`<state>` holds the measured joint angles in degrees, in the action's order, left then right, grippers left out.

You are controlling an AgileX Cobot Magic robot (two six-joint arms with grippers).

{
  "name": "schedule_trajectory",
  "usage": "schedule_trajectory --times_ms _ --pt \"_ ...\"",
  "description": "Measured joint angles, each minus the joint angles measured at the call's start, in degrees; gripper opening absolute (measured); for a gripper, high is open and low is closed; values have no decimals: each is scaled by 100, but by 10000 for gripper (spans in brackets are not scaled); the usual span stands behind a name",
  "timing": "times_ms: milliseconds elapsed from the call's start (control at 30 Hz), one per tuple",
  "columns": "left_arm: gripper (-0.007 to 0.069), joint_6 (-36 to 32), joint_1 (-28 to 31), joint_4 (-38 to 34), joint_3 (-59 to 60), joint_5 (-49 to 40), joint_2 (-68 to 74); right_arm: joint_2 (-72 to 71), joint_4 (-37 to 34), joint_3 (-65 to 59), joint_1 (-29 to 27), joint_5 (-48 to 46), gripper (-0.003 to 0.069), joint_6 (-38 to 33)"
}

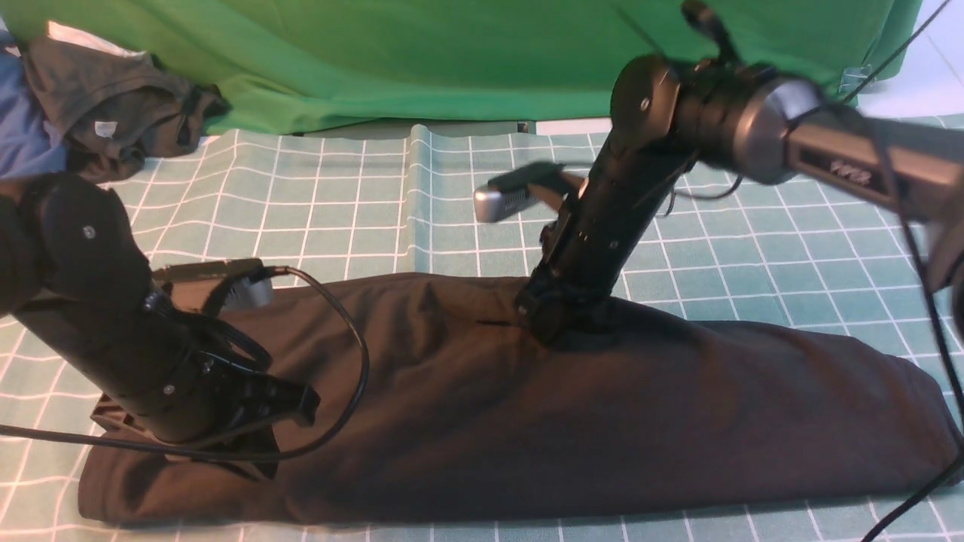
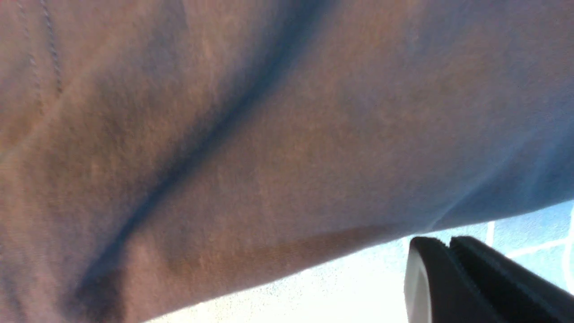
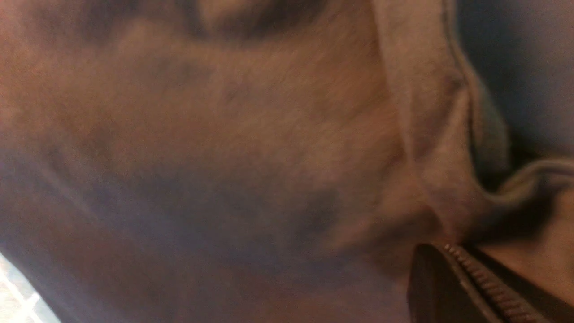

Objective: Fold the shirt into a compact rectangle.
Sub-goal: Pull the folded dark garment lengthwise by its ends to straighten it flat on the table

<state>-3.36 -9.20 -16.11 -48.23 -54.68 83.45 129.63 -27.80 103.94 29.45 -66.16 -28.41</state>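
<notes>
Far beyond the left gripper point(image 1: 252, 455), at the back left of the checked tablecloth point(image 1: 339, 218), lies a crumpled dark grey garment point(image 1: 113, 105) with a small white tag. The green cloth point(image 1: 452, 53) is draped behind it across the back.

The left gripper hovers over the left end of the shirt point(image 1: 482, 421). The shirt is a long black band running across the tablecloth from under this gripper out to the right gripper's far side. In the left wrist view the two fingers point(image 2: 475, 273) are pressed flat together. Their tips sit right at the edge of the shirt point(image 2: 251, 134), with bare tablecloth showing around them. No cloth shows in the seam between them, so I cannot tell whether the hem is caught. The arm's black cable point(image 1: 354, 376) loops over the cloth just to the gripper's right.

Between the two grippers the shirt lies smooth, with a few soft creases.

The right gripper point(image 1: 538, 324) is planted on the shirt's far edge near the middle of its length, and the cloth dimples under it. In the right wrist view its toothed fingers point(image 3: 453, 287) are clenched, and the shirt's folds and a stitched hem point(image 3: 448, 148) pucker in toward the tips, so it is pinching the cloth. To this gripper's right the shirt runs on to a rounded end near the tablecloth's right side.
</notes>
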Motion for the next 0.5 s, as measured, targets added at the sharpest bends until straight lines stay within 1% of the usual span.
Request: schedule_trajectory --times_ms 133,333,500 --pt "4 0 0 0 0 124 -103 13 -41 0 49 -286 22 158" --pt "7 18 0 4 12 171 -123 -346 -69 19 269 -306 22 118" --pt "7 18 0 4 12 182 -123 -96 -13 39 305 -209 22 93"
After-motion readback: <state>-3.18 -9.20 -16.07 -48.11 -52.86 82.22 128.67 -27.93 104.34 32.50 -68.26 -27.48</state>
